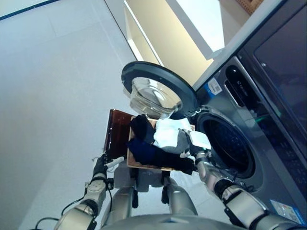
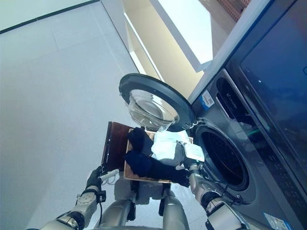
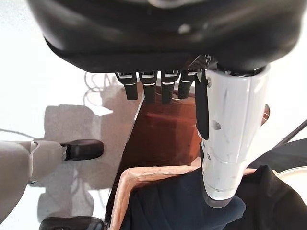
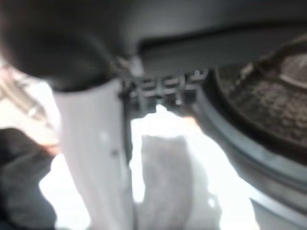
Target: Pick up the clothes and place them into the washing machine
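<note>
The step in hand is judged to be the taking of a first garment from the basket [image 1: 144, 165], which is set on a dark brown stand [image 1: 117, 134] just beside the open washing machine [image 1: 249, 110]. The clothes are all in the basket: a dark navy garment [image 1: 148, 151] toward the robot, a black piece [image 1: 141, 127] behind it, and a white and grey bundle [image 1: 172, 134] on the side nearest the drum [image 1: 225, 143]. The round door [image 1: 158, 93] is swung wide and hangs above the basket, so the drum mouth is left clear.

For the step to be done well, the white and grey bundle should be taken, since it lies nearest the drum. A deep hold should be closed on the cloth so that no part trails, and the load carried low under the door and well past the rim of the drum before release.

The right hand [image 1: 201, 155] is seen at the drum-side edge of the basket, against the white and grey bundle. In its wrist view the fingers [image 4: 163, 91] are seen above the pale cloth, but whether they are closed on it cannot be told. The left hand [image 1: 100, 165] is held beside the stand, holding nothing; its fingers [image 3: 148, 86] are seen spread open, with the thumb stretched out over the navy garment.
</note>
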